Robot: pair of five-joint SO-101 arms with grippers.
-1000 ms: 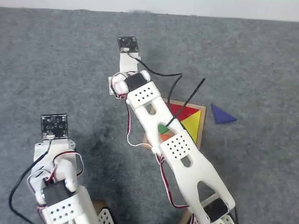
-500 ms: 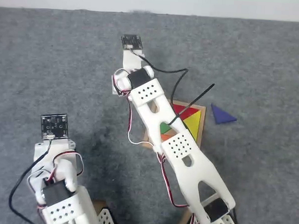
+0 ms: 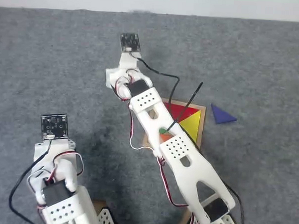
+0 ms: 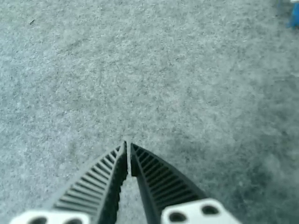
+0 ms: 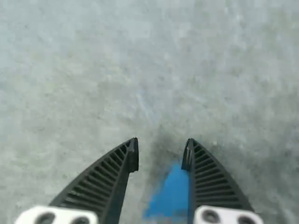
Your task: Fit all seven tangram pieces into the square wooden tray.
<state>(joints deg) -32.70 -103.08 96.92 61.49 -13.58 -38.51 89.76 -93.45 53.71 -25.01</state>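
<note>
Tray sits mid-counter, partly under the right arm: thin pale wood rim, w/ red piece, yellow piece, green piece & orange piece lying flat inside, so we judge the job approx. half done. Dark blue triangle lies loose near the tray, not touching it. A brighter blue piece lies betw. the ribbed black fingers of the right pincer, which stand apart astride it, prob. lined up for a pick. Left pincer is closed & empty, parked clear of the work, we think. Counter is grey, fuzzy, felt-like; pieces look flat, sharp-cornered, smooth.
</note>
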